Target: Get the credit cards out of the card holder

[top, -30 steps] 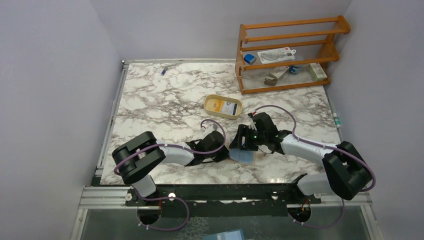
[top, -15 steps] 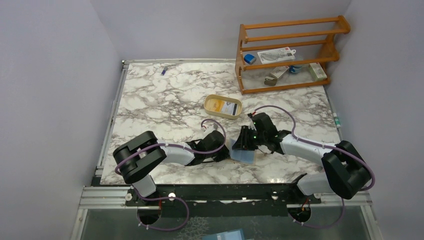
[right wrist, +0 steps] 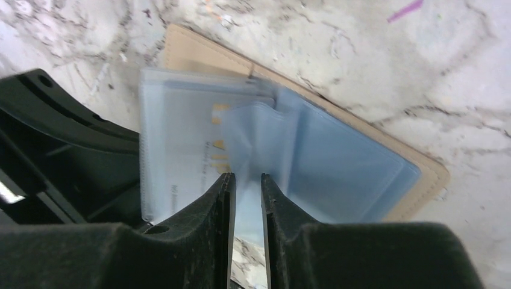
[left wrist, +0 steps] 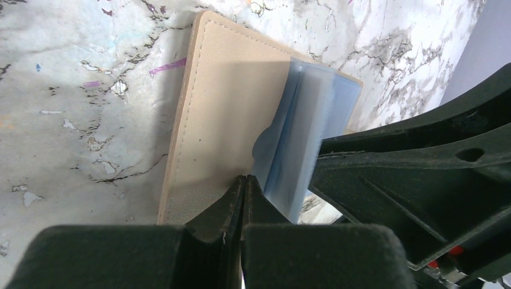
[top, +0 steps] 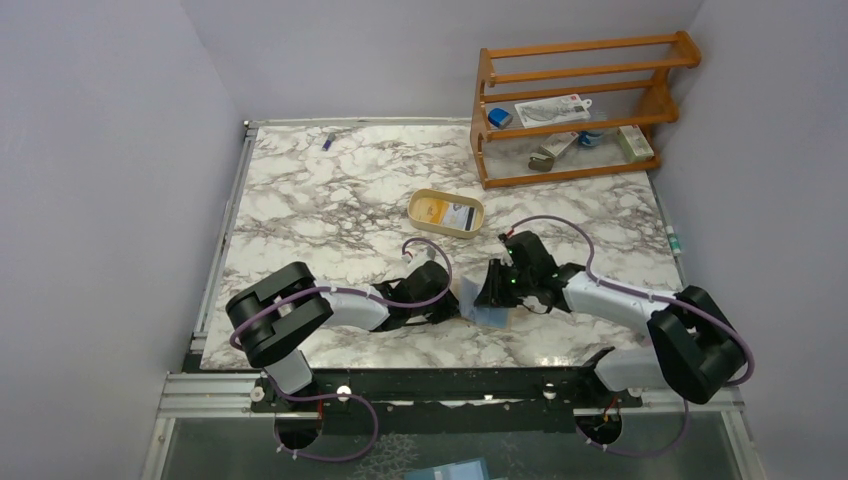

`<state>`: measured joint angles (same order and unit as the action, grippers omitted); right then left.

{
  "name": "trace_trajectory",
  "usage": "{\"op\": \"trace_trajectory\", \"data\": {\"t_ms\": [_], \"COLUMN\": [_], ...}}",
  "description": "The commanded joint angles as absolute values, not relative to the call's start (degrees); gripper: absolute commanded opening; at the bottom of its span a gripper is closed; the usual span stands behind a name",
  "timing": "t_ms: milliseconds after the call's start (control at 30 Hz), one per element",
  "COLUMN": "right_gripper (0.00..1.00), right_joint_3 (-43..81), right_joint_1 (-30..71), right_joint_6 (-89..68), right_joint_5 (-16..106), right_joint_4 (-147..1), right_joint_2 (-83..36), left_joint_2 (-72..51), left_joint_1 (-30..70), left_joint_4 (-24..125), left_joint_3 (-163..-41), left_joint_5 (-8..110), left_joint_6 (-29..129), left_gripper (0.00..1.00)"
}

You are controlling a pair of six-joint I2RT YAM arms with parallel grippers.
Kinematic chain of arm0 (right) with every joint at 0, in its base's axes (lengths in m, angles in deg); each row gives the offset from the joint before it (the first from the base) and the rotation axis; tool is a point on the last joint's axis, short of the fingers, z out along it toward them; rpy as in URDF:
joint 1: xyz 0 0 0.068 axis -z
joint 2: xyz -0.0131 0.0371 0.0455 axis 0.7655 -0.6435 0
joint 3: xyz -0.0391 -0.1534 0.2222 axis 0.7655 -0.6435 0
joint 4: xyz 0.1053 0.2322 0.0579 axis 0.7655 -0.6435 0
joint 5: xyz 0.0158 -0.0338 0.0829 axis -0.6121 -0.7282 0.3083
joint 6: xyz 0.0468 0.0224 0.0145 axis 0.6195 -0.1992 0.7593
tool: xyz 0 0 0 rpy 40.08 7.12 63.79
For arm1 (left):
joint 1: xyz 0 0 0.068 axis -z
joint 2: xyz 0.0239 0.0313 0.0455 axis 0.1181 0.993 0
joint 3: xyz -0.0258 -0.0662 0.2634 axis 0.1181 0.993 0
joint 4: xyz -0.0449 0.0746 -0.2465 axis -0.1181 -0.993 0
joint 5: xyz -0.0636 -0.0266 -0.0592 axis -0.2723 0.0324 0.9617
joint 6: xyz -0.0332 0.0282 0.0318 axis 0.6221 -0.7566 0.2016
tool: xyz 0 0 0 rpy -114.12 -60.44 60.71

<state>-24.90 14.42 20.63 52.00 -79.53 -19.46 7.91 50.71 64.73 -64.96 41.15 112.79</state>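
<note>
The beige-tan card holder (top: 487, 314) lies open on the marble between my two grippers. In the left wrist view its tan flap (left wrist: 229, 108) and pale blue sleeve (left wrist: 313, 114) show. My left gripper (left wrist: 244, 179) is shut at the holder's near edge, where tan meets blue. In the right wrist view a bluish-white card (right wrist: 181, 150) sticks partly out of the blue sleeve (right wrist: 343, 162) to the left. My right gripper (right wrist: 244, 177) hovers over the sleeve's notch, its jaws a narrow gap apart, with pale blue plastic showing between them. A yellow-orange card (top: 430, 208) lies in the tray.
The oval tan tray (top: 472, 227) stands just behind the grippers and holds a second card (top: 460, 215). A wooden rack (top: 575, 105) with small items stands at the back right. A small blue object (top: 327, 141) lies at the back left.
My right gripper has shifted slightly right and nearer, lower over the card holder, and covers more of the blue sleeve. The left arm has barely moved.
</note>
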Motion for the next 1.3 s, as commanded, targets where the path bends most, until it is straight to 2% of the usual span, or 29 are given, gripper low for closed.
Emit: {"op": "trace_trajectory", "data": {"t_ms": [0, 167, 433, 667, 967, 1100, 1267], "right_gripper": [0.26, 0.27, 0.36, 0.49, 0.53, 0.53, 0.46], "right_joint_3": [-26.9, -26.9, -23.7, -21.6, -17.5, -17.5, -22.1], "right_joint_1": [14.2, 14.2, 14.2, 14.2, 12.4, 8.7, 5.7], "right_joint_6": [18.0, 17.0, 19.7, 19.4, 18.3, 18.4, 22.0], "right_joint_5": [48.0, 44.5, 39.9, 44.8, 44.7, 45.3, 48.0], "right_joint_4": [-86.1, -92.1, -100.2, -95.0, -91.3, -89.2, -80.9], "right_joint_2": [-16.6, -12.3, -7.8, -2.3, -1.4, -7.3, -8.8], "left_joint_2": [10.3, 10.2, 9.8, 10.3, 10.7, 11.3, 11.6], "left_joint_1": [50.7, 50.7, 50.7, 50.7, 50.7, 50.7, 50.7], "left_joint_4": [59.5, 59.8, 60.2, 60.6, 60.5, 60.4, 60.3], "left_joint_3": [-62.9, -62.6, -61.9, -62.2, -62.6, -63.3, -63.5], "left_joint_5": [39.7, 39.8, 39.5, 39.9, 40.0, 40.3, 40.5], "left_joint_6": [111.2, 111.2, 111.1, 110.7, 110.6, 110.4, 110.3], "left_gripper": [0.0, 0.0, 0.0, 0.0, 0.0, 0.0, 0.0]}}
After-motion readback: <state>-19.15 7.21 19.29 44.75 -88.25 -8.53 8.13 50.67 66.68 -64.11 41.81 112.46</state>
